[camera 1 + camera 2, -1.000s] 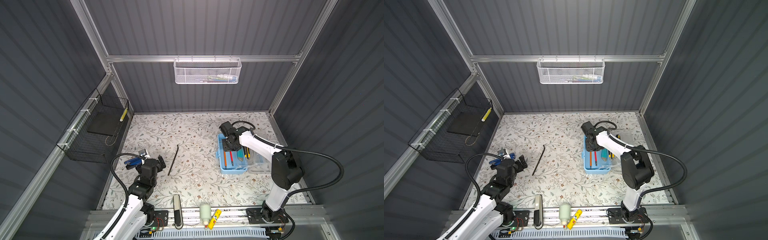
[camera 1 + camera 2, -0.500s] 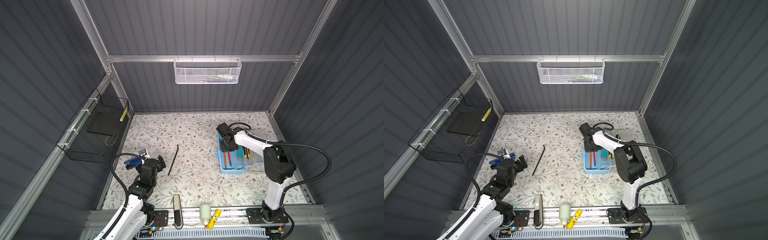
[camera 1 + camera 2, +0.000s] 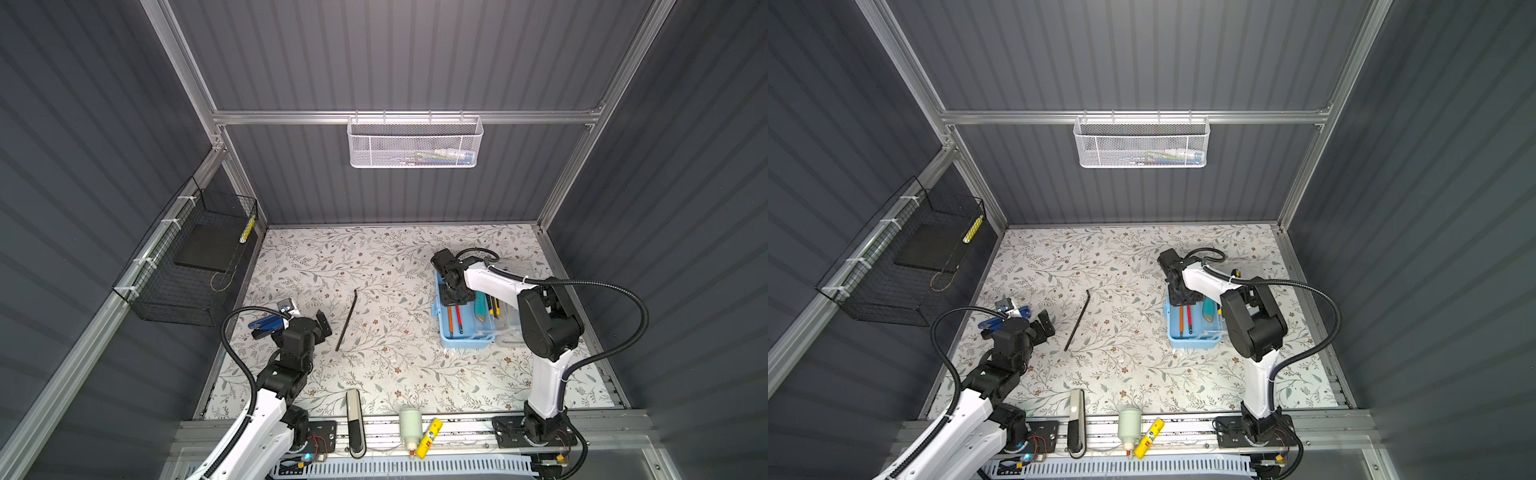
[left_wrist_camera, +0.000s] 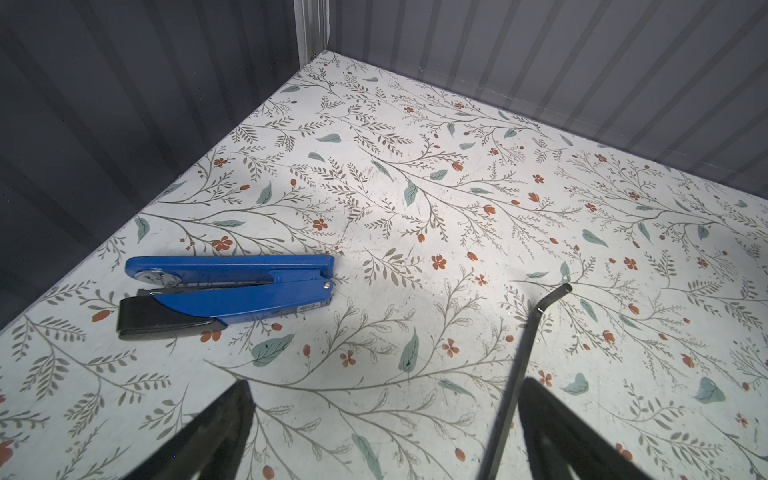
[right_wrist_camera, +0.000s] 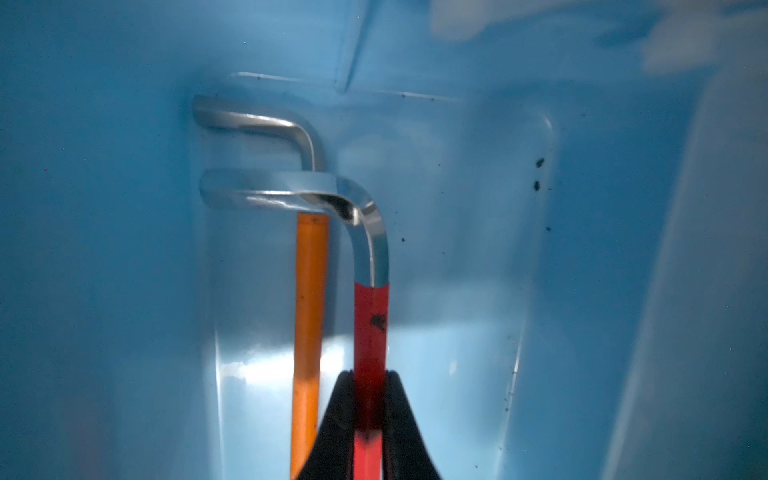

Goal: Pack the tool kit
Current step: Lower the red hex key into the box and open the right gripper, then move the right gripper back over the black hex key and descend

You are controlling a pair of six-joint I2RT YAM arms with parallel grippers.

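Right claw (image 5: 369,376) is clamped on the sleeve of the red hex key (image 5: 371,316), down inside the tool kit (image 3: 467,341). The kit sits on the right side of the surface (image 3: 395,257), with the lid (image 3: 506,332) open and lying beside it. The orange key (image 5: 309,311) is already on the floor of the box, just beside the red one and parallel to it. The red key's bent end crosses over the top of the orange sleeve. A teal knife (image 3: 480,305) lies in the next section.

Step in hand, as I read it: set the red key down and let go.

- Keep it low and parallel to the orange key, with the bent leg toward the end wall.
- Can't tell whether the red key touches the floor yet, so lower gently before release.
- Open the claw only partway. The box walls and the orange key are close, and a wide opening could knock them.
- Lift straight up so the pads don't drag the key back out.

Left claw (image 4: 386,384) is spread wide and empty, low over the surface. The black hex key (image 3: 346,320) lies near its right finger and the blue stapler (image 4: 232,291) is off to the other side. Both are unpacked and well apart from the kit. The black key is probably the next pick. It is thin and flat on the surface, so the grasp should go across the shaft.
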